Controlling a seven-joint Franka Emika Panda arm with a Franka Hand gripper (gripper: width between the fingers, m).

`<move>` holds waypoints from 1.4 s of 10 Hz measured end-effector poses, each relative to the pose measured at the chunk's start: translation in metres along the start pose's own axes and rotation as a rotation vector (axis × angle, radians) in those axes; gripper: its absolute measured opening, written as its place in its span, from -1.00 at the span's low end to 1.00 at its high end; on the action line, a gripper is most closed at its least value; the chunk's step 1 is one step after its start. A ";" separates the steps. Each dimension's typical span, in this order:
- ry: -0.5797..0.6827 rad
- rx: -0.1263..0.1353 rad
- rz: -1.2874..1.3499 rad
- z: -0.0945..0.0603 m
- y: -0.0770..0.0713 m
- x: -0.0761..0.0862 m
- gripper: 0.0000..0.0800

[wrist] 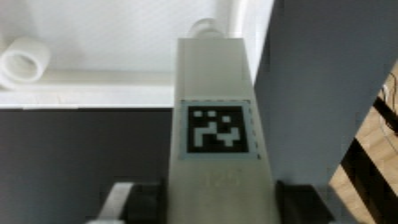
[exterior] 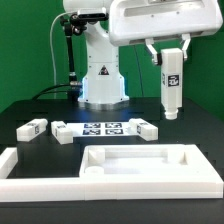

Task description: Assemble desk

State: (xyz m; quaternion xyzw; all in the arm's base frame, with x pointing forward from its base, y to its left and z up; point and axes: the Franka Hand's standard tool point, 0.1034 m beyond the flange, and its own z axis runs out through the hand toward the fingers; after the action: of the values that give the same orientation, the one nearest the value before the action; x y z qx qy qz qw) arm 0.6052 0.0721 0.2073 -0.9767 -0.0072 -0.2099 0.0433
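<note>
1. The gripper (exterior: 171, 60) is clenched on the held leg (exterior: 172, 88), a white square block hanging upright below it at the exterior view's right
2. The held leg's lower end appears to hang above the black desk (exterior: 200, 130), not touching it
3. The top panel (exterior: 145, 149) lies flat at the front of the desk, rim up, nearer the camera than the gripper and well apart from it
4. 3 loose legs (exterior: 32, 127) (exterior: 62, 131) (exterior: 145, 129) lie in a row with the marker board (exterior: 103, 128): 1 towards the exterior view's left and 1 just beside each end of the board
5. The loose leg at the board's right end is the part nearest the gripper, lower and a little to the exterior view's left of it
6. White border bars (exterior: 25, 170) run along the desk's front and the exterior view's left, and the top panel sits just beside the front bar
7. Only the exterior view shows the robot base (exterior: 102, 80), the loose legs and the marker board; the top panel shows in both views
8. Only the wrist view shows the grasp close up: the tag (wrist: 217, 130) on the held leg's face, with dark fingers (wrist: 121, 200) on either side of the block; a blurred white ring (wrist: 27, 65) behind it cannot be identified
</note>
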 end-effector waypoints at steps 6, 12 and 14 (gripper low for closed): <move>0.038 -0.005 -0.073 0.007 -0.007 0.034 -0.27; 0.022 0.006 -0.080 0.055 -0.013 0.028 -0.27; 0.016 0.009 -0.084 0.067 -0.016 0.021 -0.27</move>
State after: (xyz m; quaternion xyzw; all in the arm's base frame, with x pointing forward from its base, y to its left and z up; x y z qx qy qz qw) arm 0.6513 0.0938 0.1565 -0.9737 -0.0489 -0.2192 0.0390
